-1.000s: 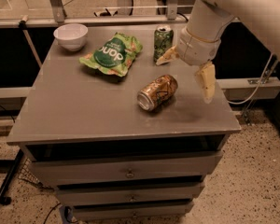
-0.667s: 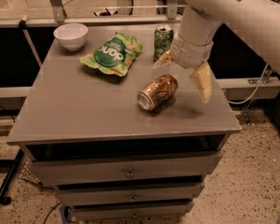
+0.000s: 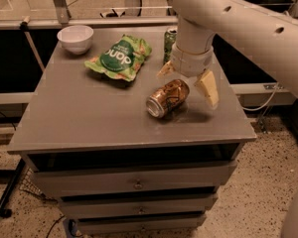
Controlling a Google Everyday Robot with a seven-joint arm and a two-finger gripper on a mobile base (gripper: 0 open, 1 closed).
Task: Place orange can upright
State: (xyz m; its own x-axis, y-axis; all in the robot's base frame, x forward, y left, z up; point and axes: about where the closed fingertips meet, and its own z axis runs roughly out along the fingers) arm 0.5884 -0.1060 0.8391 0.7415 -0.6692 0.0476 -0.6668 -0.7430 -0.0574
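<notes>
Nearest the camera, the drawers [image 3: 134, 182] sit below the front edge of the counter [image 3: 79, 118], with nothing resting along that front strip. Next in depth is the orange can [image 3: 167, 98], lying on its side on the right-centre of the counter. It is not upright. Its long axis runs from near-left to far-right, and a silver end faces the camera at the near-left. Directly behind and above its far end is the end effector [image 3: 187, 87], hanging from the single arm [image 3: 238, 19], which enters from the upper right. The fingers are spread wide and hold nothing. One finger [image 3: 208, 87] stands off to the right of the orange can and the other lies beyond it on the far-left. The line between them therefore crosses the can's long axis, with the far end of the can in or just under the gap. Whether either finger touches the can cannot be determined. Assessment: the can lies slightly toward the camera and to the left of the end effector's centre, so a grasp calls for a short move in that direction before closing across the body. The can would then have to be rotated onto one of its ends. Further back at centre-left lies a green snack bag [image 3: 120, 57], well apart from the orange can. Behind the wrist stands a green can [image 3: 170, 42], partly hidden. A white bowl [image 3: 75, 37] occupies the far-left corner.
</notes>
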